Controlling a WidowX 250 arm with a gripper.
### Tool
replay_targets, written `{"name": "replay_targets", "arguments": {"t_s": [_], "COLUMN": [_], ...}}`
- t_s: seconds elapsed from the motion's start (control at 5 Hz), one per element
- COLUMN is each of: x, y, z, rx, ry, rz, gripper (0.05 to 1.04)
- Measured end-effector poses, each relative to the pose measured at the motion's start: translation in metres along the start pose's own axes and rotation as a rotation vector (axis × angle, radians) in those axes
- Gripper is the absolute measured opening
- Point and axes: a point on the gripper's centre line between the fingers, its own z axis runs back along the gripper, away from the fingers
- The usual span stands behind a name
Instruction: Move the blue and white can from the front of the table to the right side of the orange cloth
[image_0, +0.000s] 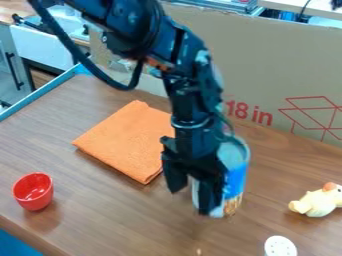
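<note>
Arm (190, 107) bent, claw (192, 201) pointing down, parted, near blue can (236, 179).

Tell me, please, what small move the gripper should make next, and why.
I would probably ease the black two-finger gripper slowly toward the blue-and-white cylindrical can before closing it. The fingers look open, and much of the can shows beyond one finger instead of centred between both. This view does not settle the depth between them.

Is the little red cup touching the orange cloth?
Apart. The camera view shows the cup standing to one side of the cloth, with bare brown table plainly showing between them.
</note>
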Motion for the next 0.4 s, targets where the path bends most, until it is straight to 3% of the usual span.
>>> {"name": "replay_targets", "arguments": {"t_s": [0.2, 0.4], "x": [0.0271, 0.0341], "y": [0.0104, 0.0177], "z": [-0.0002, 0.0043], "rx": [0.030, 0.036], "ry": [-0.073, -0.096], "rz": [0.025, 0.049], "gripper": [1.003, 1.003]}}
